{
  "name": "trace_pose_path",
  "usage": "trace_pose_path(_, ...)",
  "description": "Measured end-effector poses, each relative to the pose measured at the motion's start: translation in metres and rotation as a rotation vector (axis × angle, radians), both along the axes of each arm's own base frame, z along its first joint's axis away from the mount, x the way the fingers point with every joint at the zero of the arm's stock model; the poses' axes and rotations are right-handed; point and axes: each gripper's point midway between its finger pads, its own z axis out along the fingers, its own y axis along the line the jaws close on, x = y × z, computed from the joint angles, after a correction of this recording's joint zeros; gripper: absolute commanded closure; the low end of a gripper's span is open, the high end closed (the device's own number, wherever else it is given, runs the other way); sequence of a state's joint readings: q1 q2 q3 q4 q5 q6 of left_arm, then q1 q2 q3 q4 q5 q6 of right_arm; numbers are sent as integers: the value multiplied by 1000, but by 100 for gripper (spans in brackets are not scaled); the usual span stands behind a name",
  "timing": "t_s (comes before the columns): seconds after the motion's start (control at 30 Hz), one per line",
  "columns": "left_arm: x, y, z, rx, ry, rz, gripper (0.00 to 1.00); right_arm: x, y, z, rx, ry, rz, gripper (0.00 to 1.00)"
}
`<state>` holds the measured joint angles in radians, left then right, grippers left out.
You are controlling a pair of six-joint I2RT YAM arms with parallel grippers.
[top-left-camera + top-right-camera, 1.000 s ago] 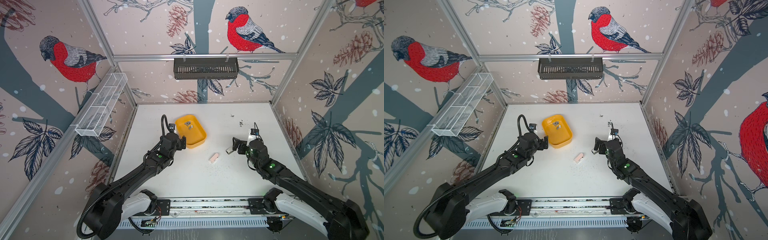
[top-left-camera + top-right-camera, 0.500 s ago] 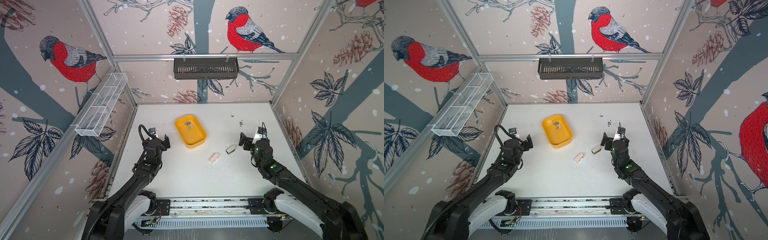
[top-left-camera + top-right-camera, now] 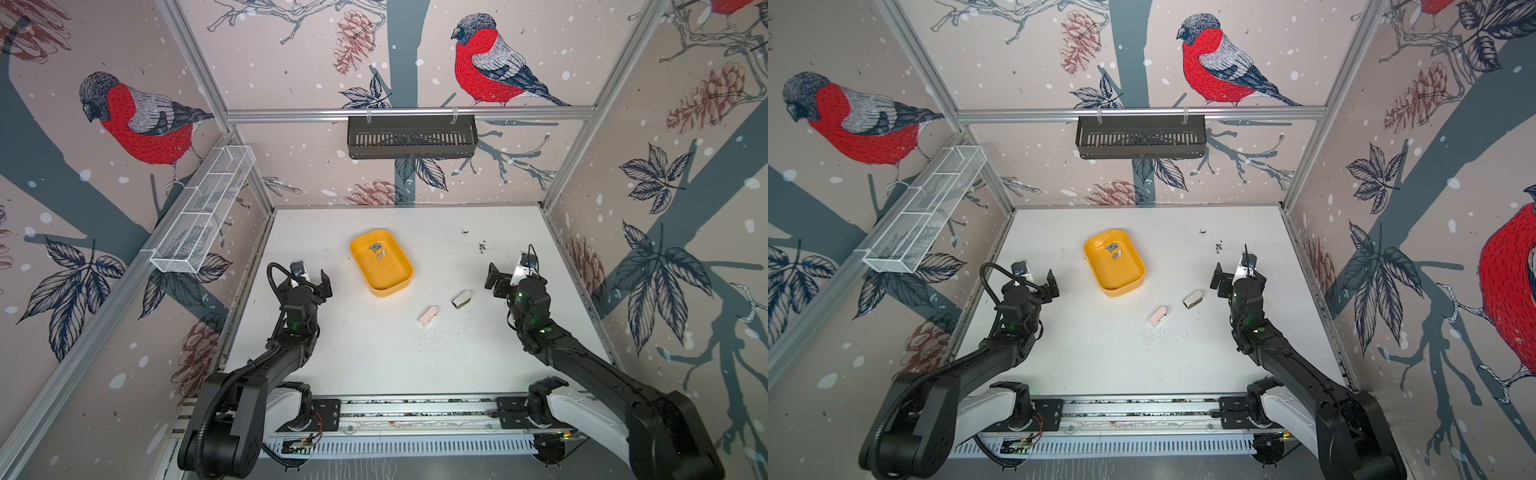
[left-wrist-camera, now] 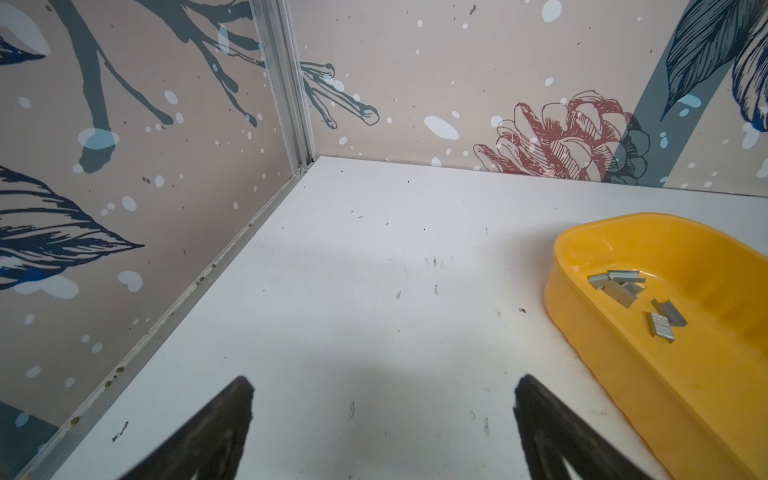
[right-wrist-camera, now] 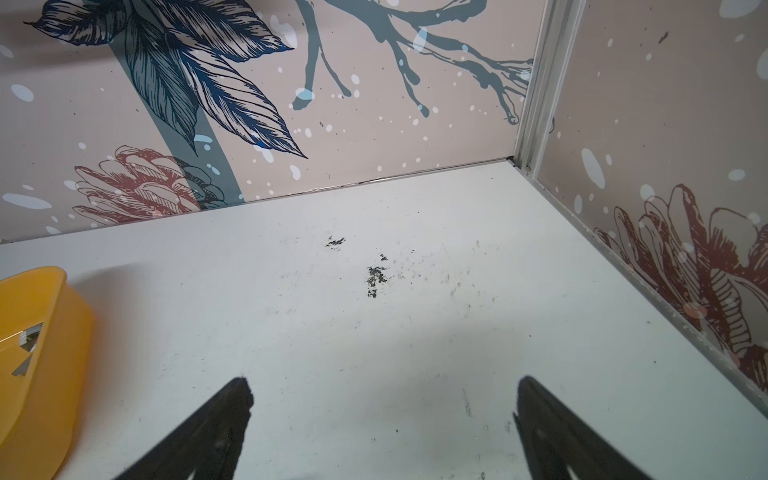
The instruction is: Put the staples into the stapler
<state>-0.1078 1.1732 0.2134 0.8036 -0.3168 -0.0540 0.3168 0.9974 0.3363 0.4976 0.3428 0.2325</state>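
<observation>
The left end effector (image 3: pixel 312 277) and right end effector (image 3: pixel 508 279) both hang released, empty. The staples (image 4: pixel 617 293) lie in the yellow tray (image 4: pixel 590 353), ahead and right of the left one, which is nearer. The strips point various ways, some overlapping. The pink stapler (image 3: pixel 427 316) and grey stapler (image 3: pixel 461 299) escape both wrist views.

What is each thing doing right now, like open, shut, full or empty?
left gripper, open, empty.
right gripper, open, empty.
yellow tray, upright on the table, holding only staples.
staples, loose in the tray.
pink stapler, lying on the table, not held.
grey stapler, lying nearby, not held.
</observation>
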Motion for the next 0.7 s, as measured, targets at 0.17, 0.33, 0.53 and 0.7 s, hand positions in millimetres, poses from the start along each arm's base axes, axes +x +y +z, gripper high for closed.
trace_pose_path(0.17,7,-1,-9,5,-13,-22,2,4,-15,-5,-13,-4,-25,0)
trace_pose_path(0.33,12,-3,-17,10,-26,-44,2,7,-32,-13,-13,5,-62,0)
trace_pose_path(0.53,20,-4,-22,10,-29,-51,2,10,-42,-16,-21,-9,-70,0)
trace_pose_path(0.7,35,-4,-18,10,-35,-56,2,10,-45,-16,-21,-19,-73,0)
